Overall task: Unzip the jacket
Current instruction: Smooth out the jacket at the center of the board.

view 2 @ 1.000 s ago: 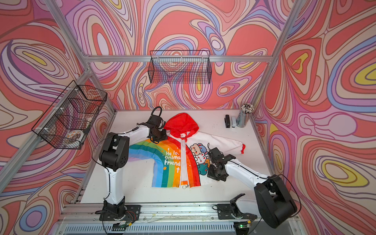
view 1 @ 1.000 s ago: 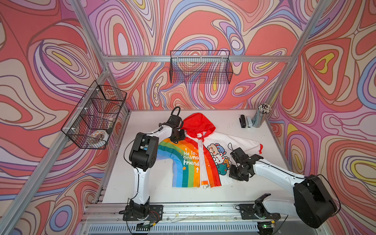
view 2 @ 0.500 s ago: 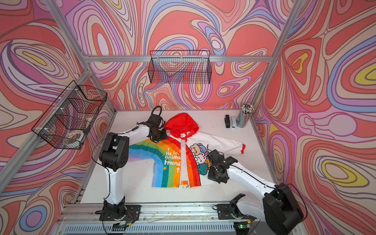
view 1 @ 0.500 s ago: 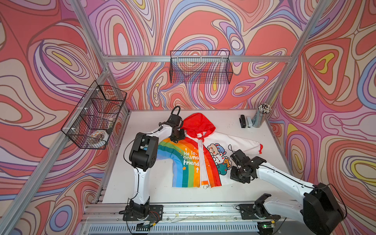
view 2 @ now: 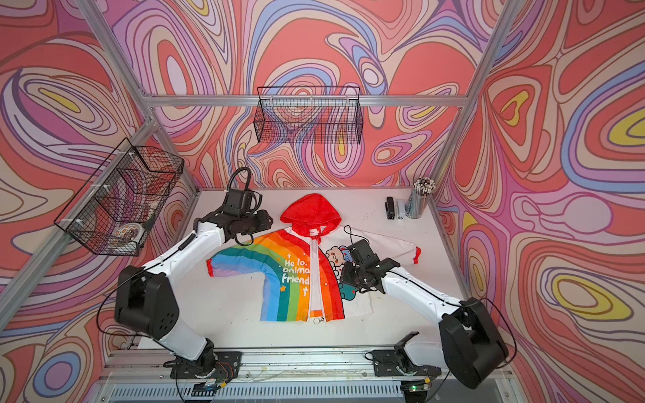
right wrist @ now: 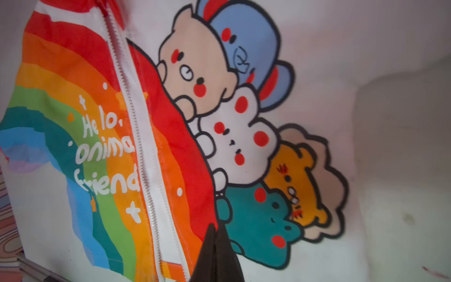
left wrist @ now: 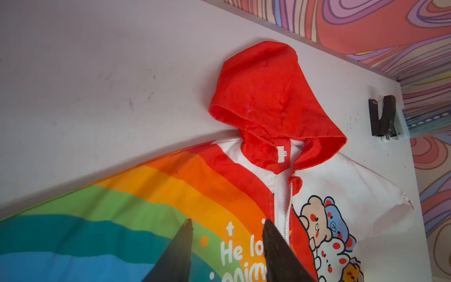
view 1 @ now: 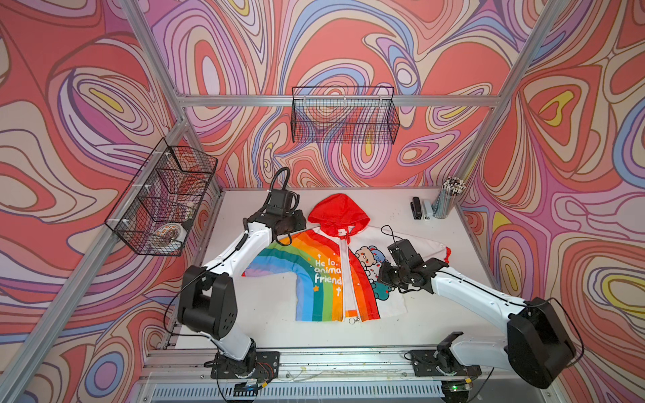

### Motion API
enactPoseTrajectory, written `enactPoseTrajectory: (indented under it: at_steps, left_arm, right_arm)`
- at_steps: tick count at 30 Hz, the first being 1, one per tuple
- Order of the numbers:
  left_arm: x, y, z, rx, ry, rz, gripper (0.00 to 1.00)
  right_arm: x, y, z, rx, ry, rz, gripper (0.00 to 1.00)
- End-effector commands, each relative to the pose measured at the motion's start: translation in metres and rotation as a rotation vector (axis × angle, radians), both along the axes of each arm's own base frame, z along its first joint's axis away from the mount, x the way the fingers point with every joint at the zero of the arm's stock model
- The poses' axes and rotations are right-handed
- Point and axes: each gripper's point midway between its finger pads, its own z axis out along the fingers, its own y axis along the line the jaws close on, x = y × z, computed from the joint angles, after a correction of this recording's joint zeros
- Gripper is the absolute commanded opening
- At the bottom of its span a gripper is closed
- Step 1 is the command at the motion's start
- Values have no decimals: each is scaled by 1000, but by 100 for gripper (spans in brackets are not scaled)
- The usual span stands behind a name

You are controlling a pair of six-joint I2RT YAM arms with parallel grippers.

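Top views: the jacket (view 1: 314, 268) (view 2: 289, 275) lies flat in the middle of the white table (view 1: 244, 314) (view 2: 216, 314). Its red hood (view 1: 336, 213) (view 2: 309, 213) points far, the rainbow half lies left and the animal half right. A small metal ring (view 1: 354, 319) (view 2: 317, 320) sits at the near end of the zipper (view 1: 345, 275) (view 2: 314, 275), at the hem. My left gripper (view 1: 302, 223) (view 2: 267, 221) is over the rainbow shoulder, just left of the hood. My right gripper (view 1: 383, 279) (view 2: 343, 274) is over the animal print, right of the zipper. A stapler (view 1: 416, 208) (view 2: 390, 208) and a pencil cup (view 1: 445, 202) (view 2: 419, 204) stand in the far right corner.

Left wrist view: my left gripper (left wrist: 227, 221) is released. Its two dark fingers (left wrist: 180, 249) stand apart over the rainbow fabric, with nothing between them. The jacket (left wrist: 170, 190) fills the frame beyond them, hood (left wrist: 268, 97) farthest off, zipper (left wrist: 283, 210) beside one fingertip.

Right wrist view: my right gripper (right wrist: 216, 227) is clenched, fingertips pressed together. I see nothing gripped. The tips sit over the jacket (right wrist: 317, 73), where the red stripe meets the green cartoon animal (right wrist: 256, 219), just right of the zipper (right wrist: 136, 136).
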Motion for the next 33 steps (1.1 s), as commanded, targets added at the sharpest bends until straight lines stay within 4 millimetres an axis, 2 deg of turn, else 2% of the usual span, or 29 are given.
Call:
enactPoseTrajectory:
  at_steps: [1,4,10,11,13,16,22,30,33]
  left_arm:
    - [-27,57,-42,41,76,157,44]
    - [-42,91,-59,13,115,240,43]
    - [-47,125,-81,36,170,343,41]
    - [-49,128,-86,40,184,358,40]
    - [-51,137,-95,57,210,390,40]
    - [-55,149,-111,72,253,425,39]
    - [-52,159,-133,95,326,440,39]
    - [-53,160,-153,99,415,449,40]
    - [-52,160,-156,105,435,452,40]
  right_arm:
    - [14,57,32,186,-108,187,0]
    - [3,100,30,165,-134,327,0]
    - [-39,205,4,95,-162,615,0]
    - [-44,218,4,90,-174,647,0]
    - [-56,240,-9,71,-171,702,0]
    - [-69,263,-22,80,-168,748,0]
    - [-80,279,-45,15,-155,800,0]
    - [-80,268,-65,-90,-129,792,0]
    - [-88,263,-75,-127,-105,807,0]
